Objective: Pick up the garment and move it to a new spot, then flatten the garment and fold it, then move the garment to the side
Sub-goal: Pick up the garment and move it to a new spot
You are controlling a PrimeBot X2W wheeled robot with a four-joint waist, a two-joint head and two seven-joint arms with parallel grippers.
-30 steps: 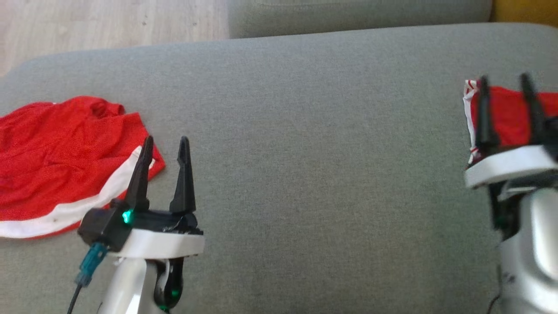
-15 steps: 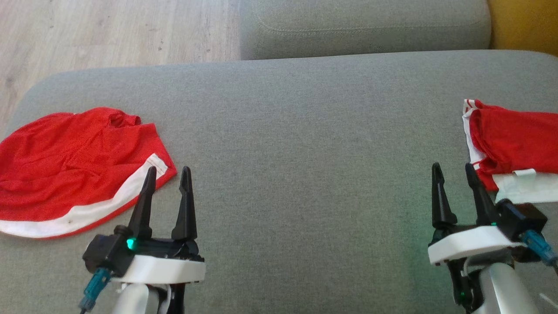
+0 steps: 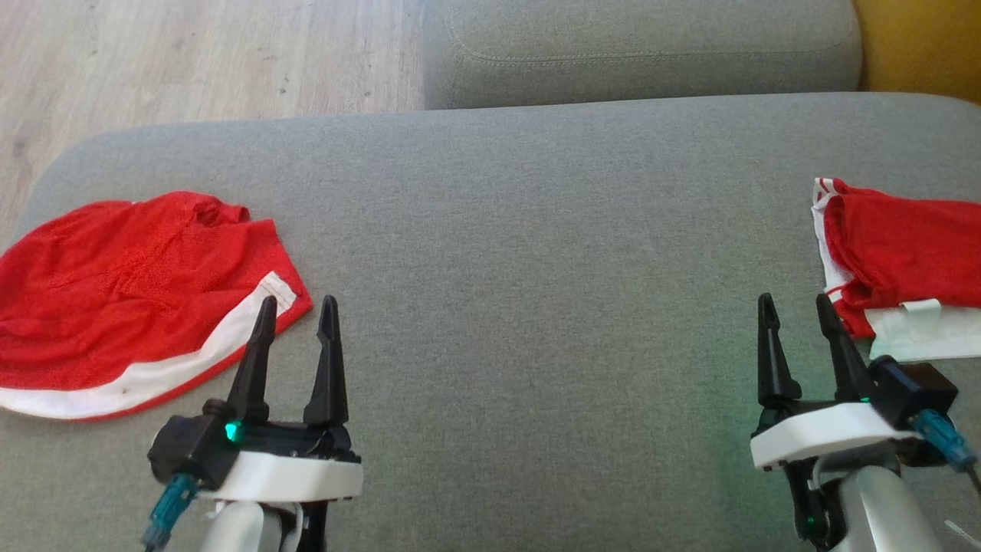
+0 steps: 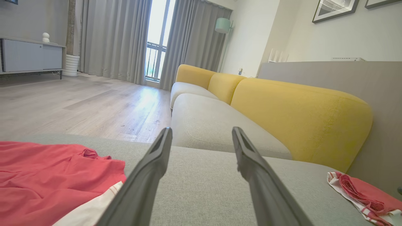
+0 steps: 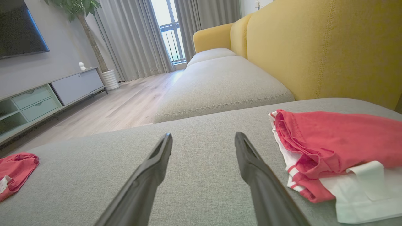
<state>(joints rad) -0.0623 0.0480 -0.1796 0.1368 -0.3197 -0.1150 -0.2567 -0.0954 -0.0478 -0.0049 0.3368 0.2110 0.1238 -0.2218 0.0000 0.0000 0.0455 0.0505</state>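
Observation:
A rumpled red garment with a white band (image 3: 115,299) lies on the left of the grey sofa seat (image 3: 536,253); it also appears in the left wrist view (image 4: 47,175). My left gripper (image 3: 298,300) stands open just right of its hem, with nothing between the fingers (image 4: 201,130). A second red-and-white garment, folded (image 3: 904,253), rests at the seat's right edge (image 5: 339,141). To the left of its near corner my right gripper (image 3: 793,299) is open and apart from the cloth (image 5: 203,135).
Another grey seat cushion (image 3: 636,46) lies beyond this one, with a yellow backrest (image 5: 329,47) along the right. Wooden floor (image 3: 191,54) lies off the far left edge. Between the two garments the seat is bare fabric.
The head camera has tilted, shifting the whole picture. My right gripper has drawn back off the folded garment to a spot beside its near corner. The left gripper has barely moved.

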